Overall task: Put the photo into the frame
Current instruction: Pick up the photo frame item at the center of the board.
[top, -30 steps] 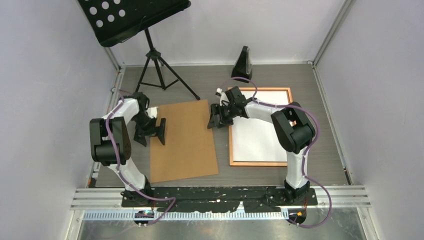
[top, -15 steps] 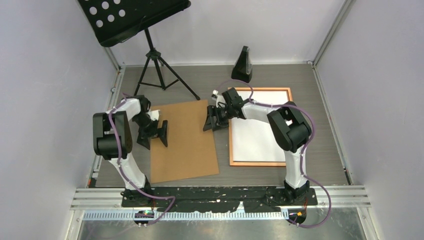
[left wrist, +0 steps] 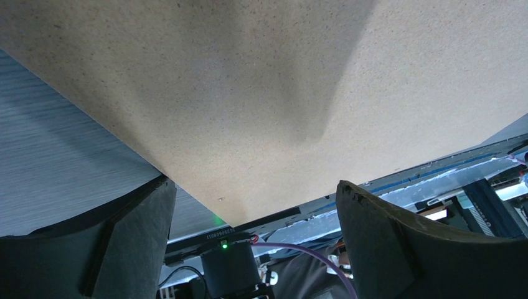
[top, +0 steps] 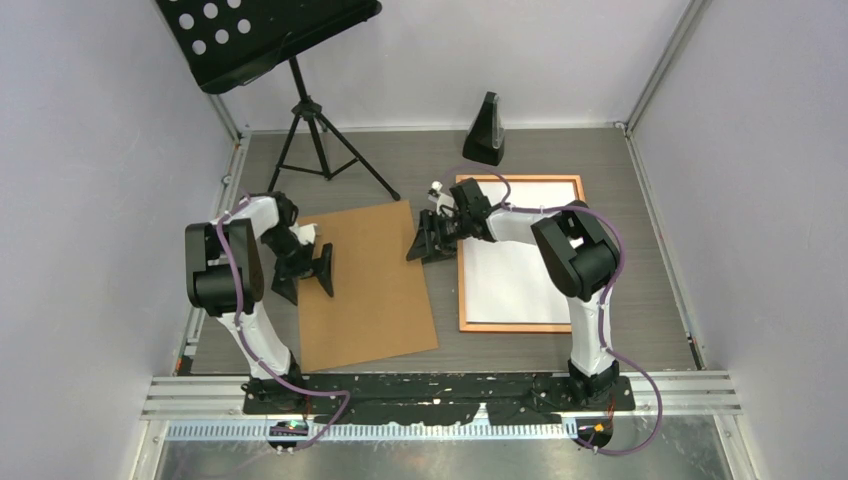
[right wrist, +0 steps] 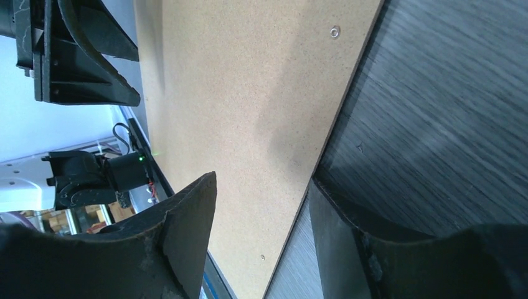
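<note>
Both long edges of the brown board (top: 368, 290) on the table (top: 560, 150) are flanked; left gripper (top: 305, 278) spread wide at one; right gripper (top: 428, 245) apart (straddling the other), near the frame (top: 463, 295).

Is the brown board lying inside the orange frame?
No, the brown board lies flat on the table to the left of the frame, with a strip of bare table between them.

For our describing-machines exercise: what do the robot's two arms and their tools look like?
The left arm and right arm are white tubes joined by chunky black joints, a purple cable looping along each. The left tool and right tool each have two wide, curved, matt black fingers.
</note>
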You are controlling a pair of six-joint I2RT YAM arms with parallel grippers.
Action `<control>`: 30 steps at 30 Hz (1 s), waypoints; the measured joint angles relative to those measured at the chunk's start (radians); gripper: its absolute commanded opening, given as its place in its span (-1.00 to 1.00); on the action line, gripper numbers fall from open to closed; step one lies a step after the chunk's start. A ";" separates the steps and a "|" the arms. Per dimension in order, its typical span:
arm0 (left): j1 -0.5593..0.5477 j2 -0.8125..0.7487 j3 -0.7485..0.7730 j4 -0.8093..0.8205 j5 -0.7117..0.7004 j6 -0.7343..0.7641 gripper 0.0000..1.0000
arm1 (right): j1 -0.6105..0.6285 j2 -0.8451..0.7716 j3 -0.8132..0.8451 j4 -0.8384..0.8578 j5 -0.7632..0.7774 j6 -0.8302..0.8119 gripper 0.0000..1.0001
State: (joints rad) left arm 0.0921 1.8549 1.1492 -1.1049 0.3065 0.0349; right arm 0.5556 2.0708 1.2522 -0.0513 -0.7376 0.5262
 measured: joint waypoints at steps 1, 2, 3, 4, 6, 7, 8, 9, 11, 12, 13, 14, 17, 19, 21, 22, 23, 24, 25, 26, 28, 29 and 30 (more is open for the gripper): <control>0.001 -0.001 0.000 -0.001 0.000 0.000 0.83 | -0.002 0.000 -0.007 0.013 -0.006 0.007 0.20; 0.001 -0.001 -0.001 -0.002 0.001 0.001 0.83 | -0.004 -0.001 -0.015 0.027 -0.010 0.014 0.19; 0.002 -0.003 -0.002 -0.001 0.001 0.000 0.83 | -0.006 -0.002 -0.026 0.045 -0.014 0.025 0.17; 0.002 -0.006 -0.003 -0.001 0.002 0.000 0.82 | -0.008 -0.006 -0.034 0.055 -0.016 0.031 0.16; 0.002 -0.014 -0.009 0.003 0.005 0.001 0.82 | -0.008 -0.018 -0.055 0.068 -0.017 0.043 0.15; 0.002 -0.018 -0.012 0.006 0.006 0.002 0.82 | -0.008 -0.027 -0.064 0.073 -0.019 0.051 0.13; 0.002 -0.021 -0.014 0.008 0.006 0.003 0.81 | -0.008 -0.035 -0.071 0.079 -0.021 0.057 0.13; 0.001 -0.023 -0.014 0.010 0.006 0.004 0.81 | -0.009 -0.046 -0.078 0.087 -0.023 0.066 0.12; 0.000 -0.024 -0.014 0.011 0.006 0.007 0.80 | -0.011 -0.072 -0.093 0.117 -0.026 0.085 0.12; -0.001 -0.024 -0.014 0.010 0.006 0.008 0.80 | -0.013 -0.089 -0.101 0.137 -0.032 0.098 0.11; -0.002 -0.024 -0.014 0.010 0.006 0.011 0.80 | -0.015 -0.107 -0.108 0.160 -0.039 0.113 0.11; -0.004 -0.024 -0.014 0.009 0.006 0.012 0.79 | -0.018 -0.126 -0.114 0.185 -0.048 0.128 0.11; -0.015 -0.023 -0.010 0.008 0.012 0.022 0.79 | -0.025 -0.177 -0.124 0.280 -0.080 0.173 0.11; -0.021 -0.022 -0.008 0.009 0.029 0.025 0.79 | -0.028 -0.209 -0.128 0.362 -0.110 0.212 0.11; -0.029 -0.021 -0.004 0.005 0.067 0.028 0.78 | -0.028 -0.234 -0.132 0.432 -0.136 0.245 0.11; -0.032 -0.021 0.001 0.000 0.097 0.028 0.79 | -0.027 -0.245 -0.135 0.467 -0.149 0.264 0.11; -0.039 -0.021 0.008 -0.008 0.123 0.029 0.79 | -0.026 -0.251 -0.140 0.500 -0.163 0.282 0.11; -0.046 -0.021 0.015 -0.015 0.143 0.031 0.79 | -0.026 -0.252 -0.143 0.529 -0.172 0.300 0.11; -0.050 -0.021 0.019 -0.019 0.158 0.031 0.79 | -0.026 -0.252 -0.150 0.564 -0.179 0.320 0.11; -0.053 -0.021 0.023 -0.023 0.170 0.031 0.79 | -0.026 -0.252 -0.158 0.596 -0.184 0.344 0.11; -0.055 -0.022 0.025 -0.029 0.188 0.031 0.78 | -0.026 -0.251 -0.176 0.657 -0.192 0.383 0.11; -0.055 -0.022 0.025 -0.031 0.194 0.032 0.78 | -0.026 -0.251 -0.184 0.690 -0.196 0.404 0.11; -0.055 -0.022 0.025 -0.034 0.201 0.034 0.79 | -0.026 -0.247 -0.193 0.732 -0.202 0.434 0.11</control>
State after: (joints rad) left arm 0.0376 1.8332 1.1744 -1.1389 0.5072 0.0685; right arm 0.5297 1.8240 1.0592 0.6804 -0.9394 0.9604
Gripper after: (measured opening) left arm 0.894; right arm 0.561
